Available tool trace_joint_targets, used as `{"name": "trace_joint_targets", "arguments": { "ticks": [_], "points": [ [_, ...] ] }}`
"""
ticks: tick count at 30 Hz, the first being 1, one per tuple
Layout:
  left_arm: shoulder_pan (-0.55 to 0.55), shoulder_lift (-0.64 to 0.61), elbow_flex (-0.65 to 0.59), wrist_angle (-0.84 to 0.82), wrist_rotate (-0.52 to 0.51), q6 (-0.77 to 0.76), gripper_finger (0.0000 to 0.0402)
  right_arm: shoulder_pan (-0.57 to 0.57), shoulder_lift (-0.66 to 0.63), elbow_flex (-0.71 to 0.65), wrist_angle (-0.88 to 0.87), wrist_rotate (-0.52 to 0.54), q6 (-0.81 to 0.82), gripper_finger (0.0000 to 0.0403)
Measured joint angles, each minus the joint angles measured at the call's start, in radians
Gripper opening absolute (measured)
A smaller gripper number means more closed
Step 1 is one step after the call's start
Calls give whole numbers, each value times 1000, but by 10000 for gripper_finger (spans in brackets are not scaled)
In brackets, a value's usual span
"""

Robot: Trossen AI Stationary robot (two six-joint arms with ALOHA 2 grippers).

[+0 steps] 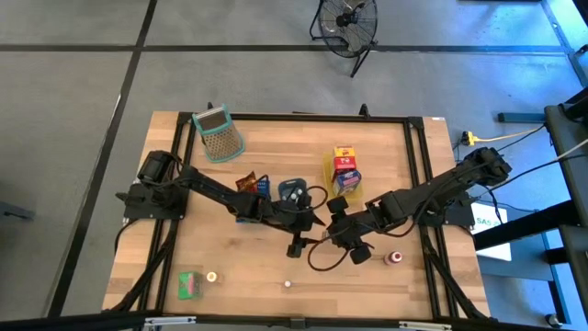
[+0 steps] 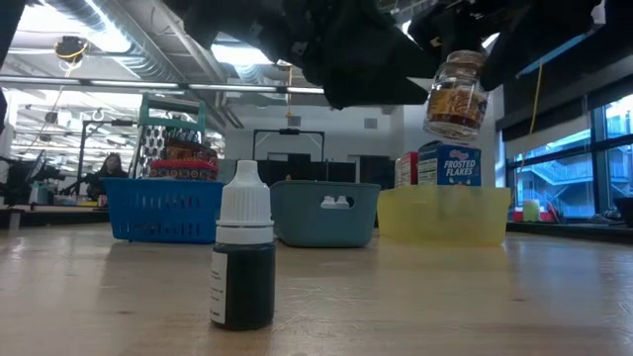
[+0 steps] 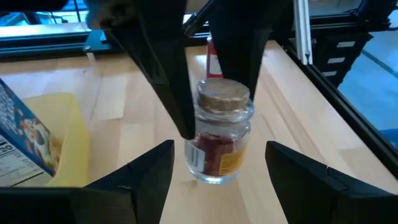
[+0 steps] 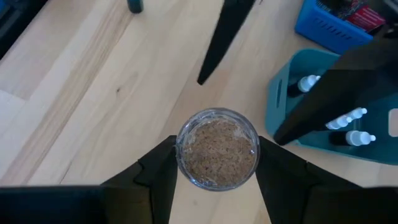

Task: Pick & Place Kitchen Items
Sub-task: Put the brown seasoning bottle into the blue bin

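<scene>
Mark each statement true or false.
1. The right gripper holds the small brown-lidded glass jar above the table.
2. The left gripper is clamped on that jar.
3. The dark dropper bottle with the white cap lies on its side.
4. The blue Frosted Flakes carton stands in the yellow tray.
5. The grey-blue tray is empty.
1. True: the right gripper grips the small brown-lidded glass jar in the air.
2. False: the left gripper is open, with its fingers either side of the jar and apart from it.
3. False: the dark dropper bottle stands upright.
4. True: the blue Frosted Flakes carton stands in the yellow tray.
5. False: the grey-blue tray holds white-capped bottles.
</scene>
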Motion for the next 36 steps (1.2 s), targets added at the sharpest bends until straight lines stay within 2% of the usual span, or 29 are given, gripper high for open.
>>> {"name": "trace_joint_targets", "arguments": {
  "ticks": [8,13,20,36],
  "points": [
    [0,0,0,-5,-5,-10,249,-5,0,0,1,0,-10,186],
    [0,0,0,-12,-53,-33,249,-5,0,10,-4,1,-19,186],
    [-1,0,0,-20,-49,-49,249,-5,-1,78,-47,26,-62,186],
    [6,0,0,34,-53,0,248,-31,-1,84,-19,22,-104,187]
  ]
}}
